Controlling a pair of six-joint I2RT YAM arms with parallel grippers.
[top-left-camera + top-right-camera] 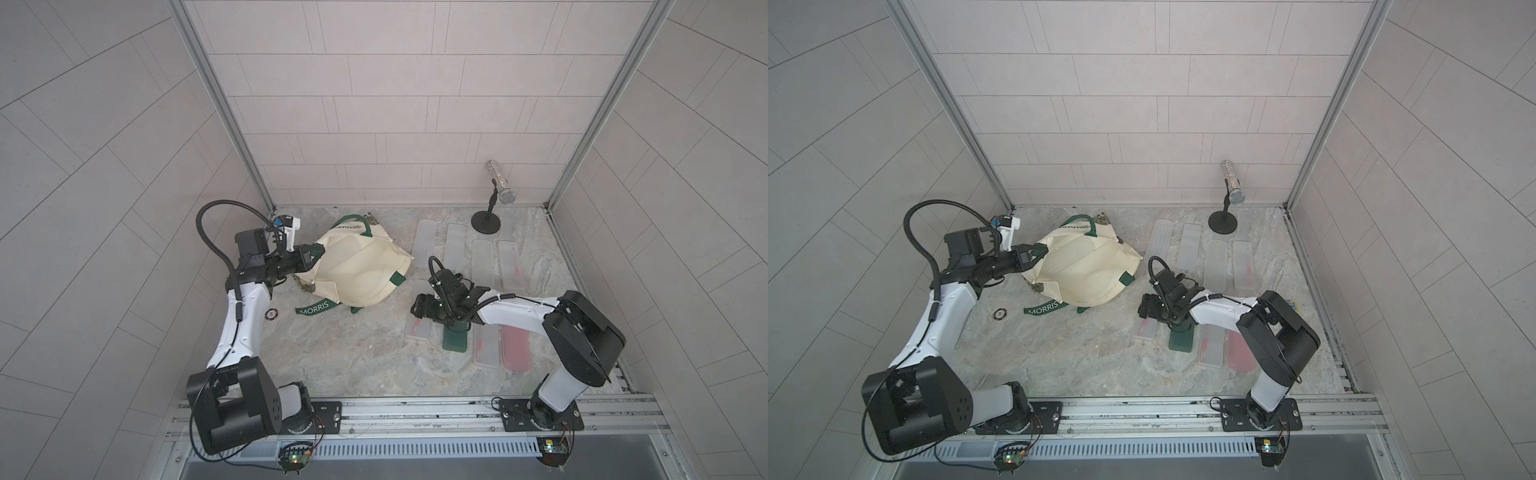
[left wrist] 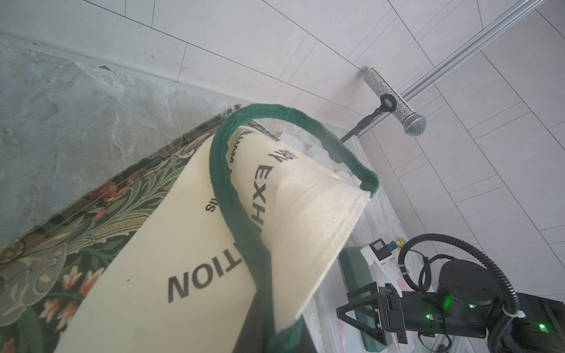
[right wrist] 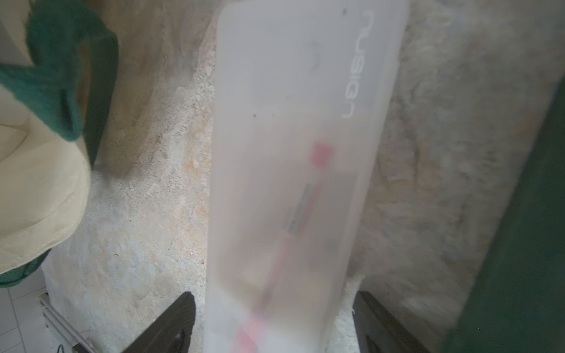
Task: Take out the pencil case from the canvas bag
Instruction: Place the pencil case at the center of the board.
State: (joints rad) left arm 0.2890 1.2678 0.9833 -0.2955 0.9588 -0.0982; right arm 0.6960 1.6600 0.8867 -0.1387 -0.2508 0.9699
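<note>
The cream canvas bag (image 1: 365, 266) (image 1: 1088, 266) lies slumped on the stone table, its green "MORRIS" strap (image 1: 316, 309) trailing in front. My left gripper (image 1: 316, 252) (image 1: 1034, 252) (image 2: 275, 339) is shut on the canvas bag's rim by a green handle (image 2: 244, 220) and holds that edge up. A frosted pencil case (image 3: 290, 183) (image 1: 415, 330) with a red pen inside lies right of the bag. My right gripper (image 1: 420, 308) (image 1: 1148, 308) (image 3: 275, 321) straddles its end. Its dark fingers (image 3: 177, 321) stand open, with a gap on each side of the case.
Several more frosted cases (image 1: 426, 241) lie in a row behind my right arm. Under and beside that arm lie a dark green case (image 1: 455, 338) and a red one (image 1: 515, 349). A glittery microphone on a stand (image 1: 494, 199) is at the back right. A small round disc (image 1: 271, 313) lies by my left arm.
</note>
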